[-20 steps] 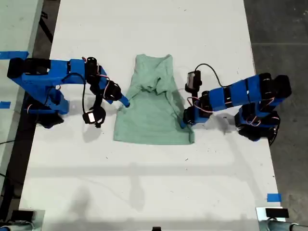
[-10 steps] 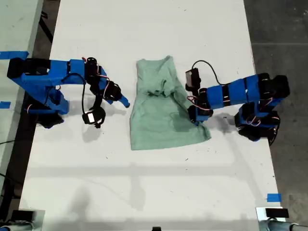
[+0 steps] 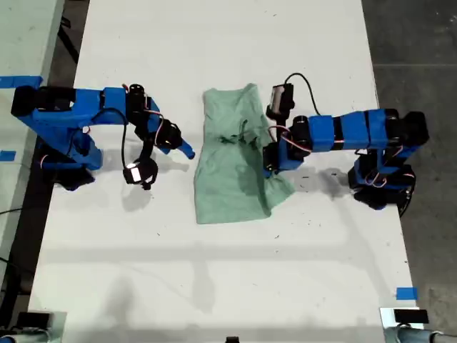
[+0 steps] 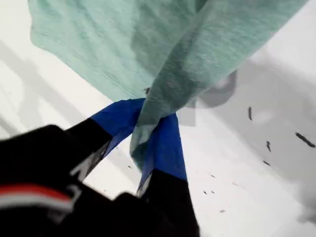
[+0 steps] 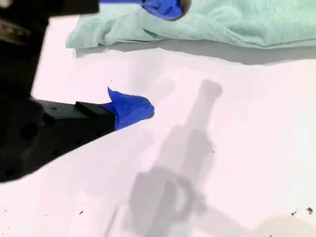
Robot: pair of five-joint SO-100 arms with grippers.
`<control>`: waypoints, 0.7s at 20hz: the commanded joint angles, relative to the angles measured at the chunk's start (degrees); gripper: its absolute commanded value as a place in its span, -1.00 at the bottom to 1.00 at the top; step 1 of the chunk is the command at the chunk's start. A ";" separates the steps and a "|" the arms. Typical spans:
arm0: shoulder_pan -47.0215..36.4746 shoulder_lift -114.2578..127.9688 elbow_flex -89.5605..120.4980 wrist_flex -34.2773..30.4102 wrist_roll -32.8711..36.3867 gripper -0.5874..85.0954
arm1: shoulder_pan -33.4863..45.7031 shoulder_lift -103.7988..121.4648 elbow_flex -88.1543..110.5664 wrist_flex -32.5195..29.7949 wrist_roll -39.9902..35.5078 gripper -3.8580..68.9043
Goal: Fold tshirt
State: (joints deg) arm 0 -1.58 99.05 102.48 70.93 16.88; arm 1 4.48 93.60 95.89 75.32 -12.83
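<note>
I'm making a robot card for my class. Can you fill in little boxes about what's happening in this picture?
Thing being folded: tshirt, pale mint green
Where it lies: on the white table, between the two arms
My first gripper: shut on a bunched bit of the cloth, on the shirt's side toward the exterior view's right
My second gripper: open, holding nothing, off the shirt's edge toward the exterior view's left
Fold: unfinished, cloth rumpled

tshirt (image 4: pixel 173 54) cut off by first wrist view's edge; neck hidden.
</note>
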 commanded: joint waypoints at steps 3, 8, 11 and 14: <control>0.97 -0.09 -4.22 1.32 0.09 -0.44 | -0.09 -11.25 -4.57 -12.04 3.43 -0.96; 1.32 -0.70 -5.63 2.20 0.09 -0.45 | -0.79 -29.44 -11.34 -17.40 5.27 -0.95; 1.67 -0.97 -5.80 2.20 -0.09 -0.45 | -1.67 -31.11 -18.46 -9.23 4.04 -0.25; 1.76 -1.85 -6.59 2.72 -0.09 -0.45 | -2.90 -29.88 -28.56 3.69 2.90 0.18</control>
State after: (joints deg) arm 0 -0.62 97.03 100.37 72.69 16.88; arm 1 2.99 61.79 73.92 71.81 -8.88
